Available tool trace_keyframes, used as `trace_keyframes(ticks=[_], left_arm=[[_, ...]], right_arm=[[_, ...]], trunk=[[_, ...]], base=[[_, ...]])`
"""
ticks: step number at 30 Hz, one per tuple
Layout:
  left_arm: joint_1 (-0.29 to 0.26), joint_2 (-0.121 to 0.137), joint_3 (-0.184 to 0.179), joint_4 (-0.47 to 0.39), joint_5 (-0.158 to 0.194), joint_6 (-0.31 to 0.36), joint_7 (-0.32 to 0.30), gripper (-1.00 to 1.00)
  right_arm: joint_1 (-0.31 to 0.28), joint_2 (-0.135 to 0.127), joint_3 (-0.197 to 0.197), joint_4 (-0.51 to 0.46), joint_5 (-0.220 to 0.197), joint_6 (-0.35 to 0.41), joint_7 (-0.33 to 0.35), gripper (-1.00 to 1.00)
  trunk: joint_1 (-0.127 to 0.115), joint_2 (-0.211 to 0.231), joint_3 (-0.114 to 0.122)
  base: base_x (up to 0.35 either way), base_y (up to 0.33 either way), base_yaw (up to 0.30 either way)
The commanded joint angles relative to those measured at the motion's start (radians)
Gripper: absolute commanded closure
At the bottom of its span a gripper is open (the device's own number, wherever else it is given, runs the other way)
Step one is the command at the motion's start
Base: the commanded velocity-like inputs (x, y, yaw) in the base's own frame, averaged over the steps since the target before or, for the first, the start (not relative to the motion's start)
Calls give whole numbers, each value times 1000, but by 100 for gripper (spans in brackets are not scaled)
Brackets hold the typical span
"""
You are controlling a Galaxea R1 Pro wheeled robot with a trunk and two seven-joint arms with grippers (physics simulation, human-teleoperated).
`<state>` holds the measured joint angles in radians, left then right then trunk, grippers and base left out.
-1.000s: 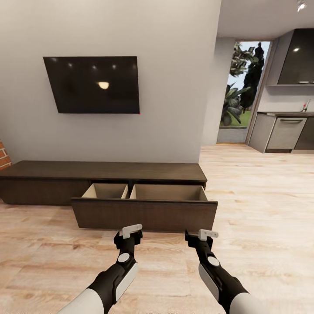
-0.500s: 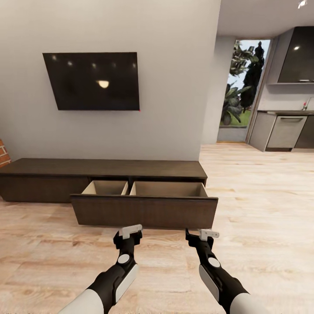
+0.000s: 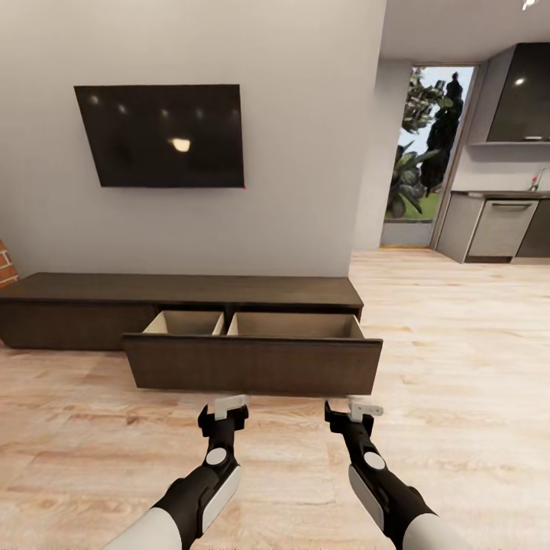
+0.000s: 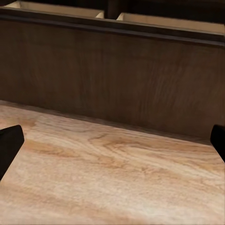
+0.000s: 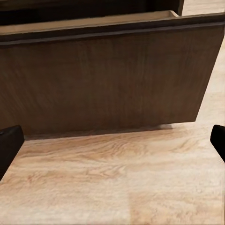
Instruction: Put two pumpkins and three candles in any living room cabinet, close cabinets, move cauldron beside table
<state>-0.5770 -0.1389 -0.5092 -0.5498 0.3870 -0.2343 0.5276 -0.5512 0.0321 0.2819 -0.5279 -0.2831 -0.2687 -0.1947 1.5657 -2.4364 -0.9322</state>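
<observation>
Cabinet (image 3: 183,292): dark wood-grain, long, low

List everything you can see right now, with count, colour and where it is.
Cabinet: one, dark brown, low along the wall.
Drawer: one, dark front, beige inside, pulled open, two compartments, nothing seen inside.
TV: one, black, on the wall above the cabinet.
Brick: red, far left edge.
Floor: light wood planks.
Glass door: one, plants outside, back right.
Kitchen units: grey, far right.
Left end effector: black, open, facing the drawer front.
Right end effector: black, open, facing the drawer front.
</observation>
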Motion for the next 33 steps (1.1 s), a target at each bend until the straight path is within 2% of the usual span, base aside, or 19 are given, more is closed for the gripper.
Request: trace_keyframes(ticks=[1, 9, 33], left_arm=[[-1, 1, -10, 1, 11, -6, 6, -100], [-1, 1, -21, 1, 11, -7, 6, -100], [-1, 1, -22, 1, 14, -7, -6, -100]], right_arm=[[-1, -1, 8, 1, -6, -6, -7, -100], [-1, -1, 7, 2, 9, -10, -8, -100], [-1, -1, 7, 2, 6, -6, -7, -100]], trunk=[[4, -8, -4], [34, -64, -29], [45, -69, -118]], base=[[0, 0, 0], [0, 0, 0], [0, 0, 0]])
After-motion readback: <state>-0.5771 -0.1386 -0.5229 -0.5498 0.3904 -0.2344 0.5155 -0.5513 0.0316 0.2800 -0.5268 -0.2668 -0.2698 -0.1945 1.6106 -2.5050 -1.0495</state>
